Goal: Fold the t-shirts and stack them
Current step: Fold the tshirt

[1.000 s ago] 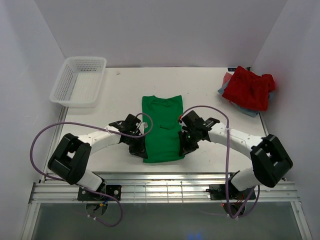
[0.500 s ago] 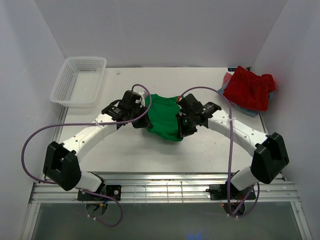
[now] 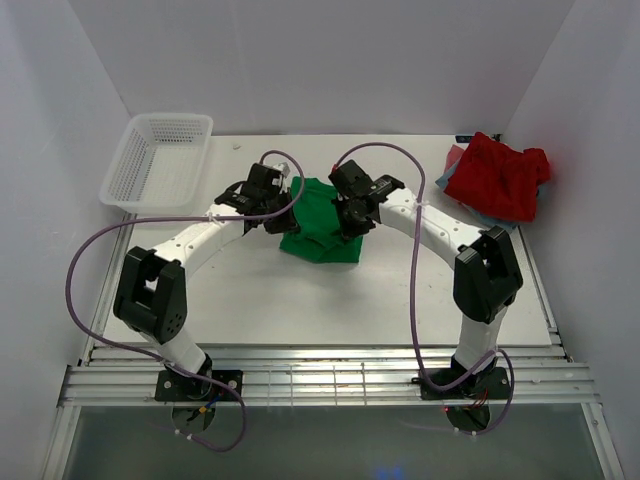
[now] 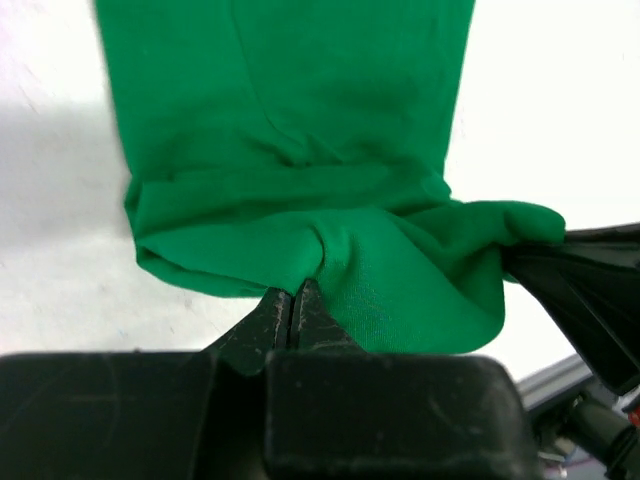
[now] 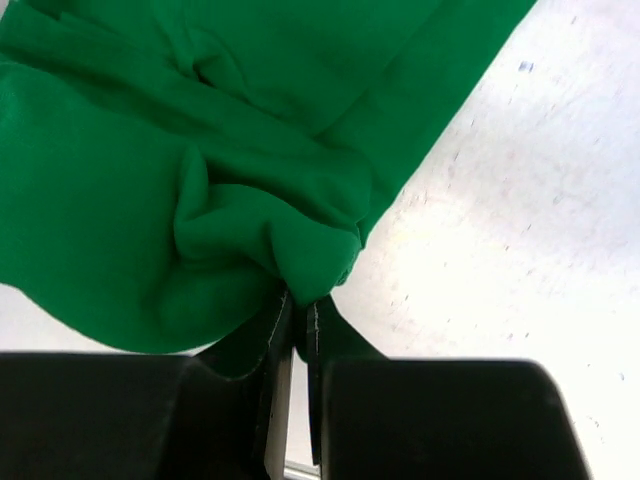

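The bright green t-shirt (image 3: 318, 225) lies mid-table, its near hem lifted and carried back over the rest of it. My left gripper (image 3: 285, 212) is shut on the hem's left corner; in the left wrist view its jaws (image 4: 293, 296) pinch green cloth (image 4: 300, 130). At the right corner my right gripper (image 3: 345, 215) is shut too, and the right wrist view shows a bunched fold (image 5: 200, 200) caught between its closed jaws (image 5: 298, 303). A crumpled red t-shirt (image 3: 498, 176) lies at the back right on top of a blue-grey one (image 3: 452, 168).
A white mesh basket (image 3: 158, 162) stands at the back left corner. White walls close in the table on three sides. A metal rail (image 3: 330, 375) runs along the near edge by the arm bases.
Both grippers, shut on the green t-shirt's near hem, have carried it from the front of the table back over the shirt, which now lies doubled and much shorter.
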